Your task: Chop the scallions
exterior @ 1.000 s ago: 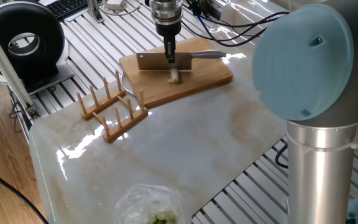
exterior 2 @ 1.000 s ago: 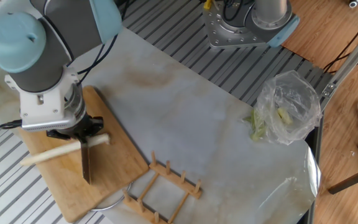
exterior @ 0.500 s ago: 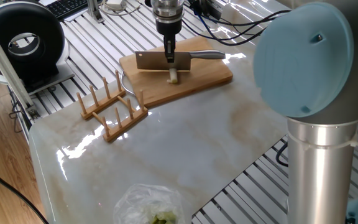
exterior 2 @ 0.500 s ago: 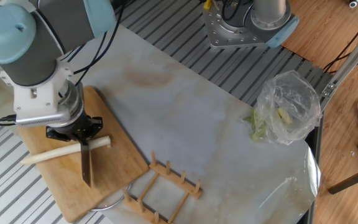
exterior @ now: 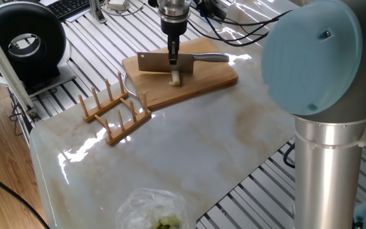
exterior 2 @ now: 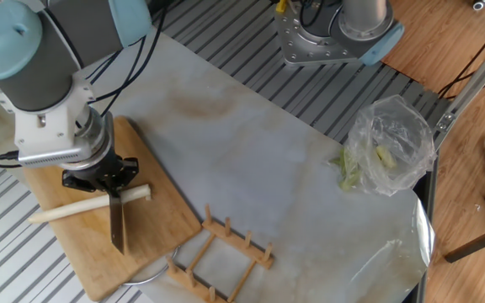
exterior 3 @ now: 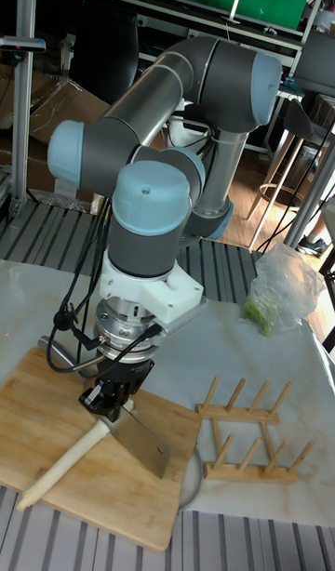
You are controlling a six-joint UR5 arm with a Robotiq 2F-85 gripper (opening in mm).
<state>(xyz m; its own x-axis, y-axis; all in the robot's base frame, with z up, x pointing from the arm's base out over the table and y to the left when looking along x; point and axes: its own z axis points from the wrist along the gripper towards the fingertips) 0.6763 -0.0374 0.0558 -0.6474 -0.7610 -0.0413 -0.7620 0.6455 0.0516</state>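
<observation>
Glossy marble tabletop (exterior: 189, 146), wooden cutting board (exterior: 215, 79), metal cleaver (exterior: 154, 62)

Wooden rack (exterior: 115, 108) beside cutting board (exterior: 208, 79)

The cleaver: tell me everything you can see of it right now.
The cleaver has a broad rectangular steel blade and a long metal handle. The gripper is shut on it near the middle of the blade's spine. It is held with the edge pointing down over the wooden board, blade upright. Just under it lies a long pale scallion stalk. Whether the edge touches the scallion or the board cannot be told.
</observation>
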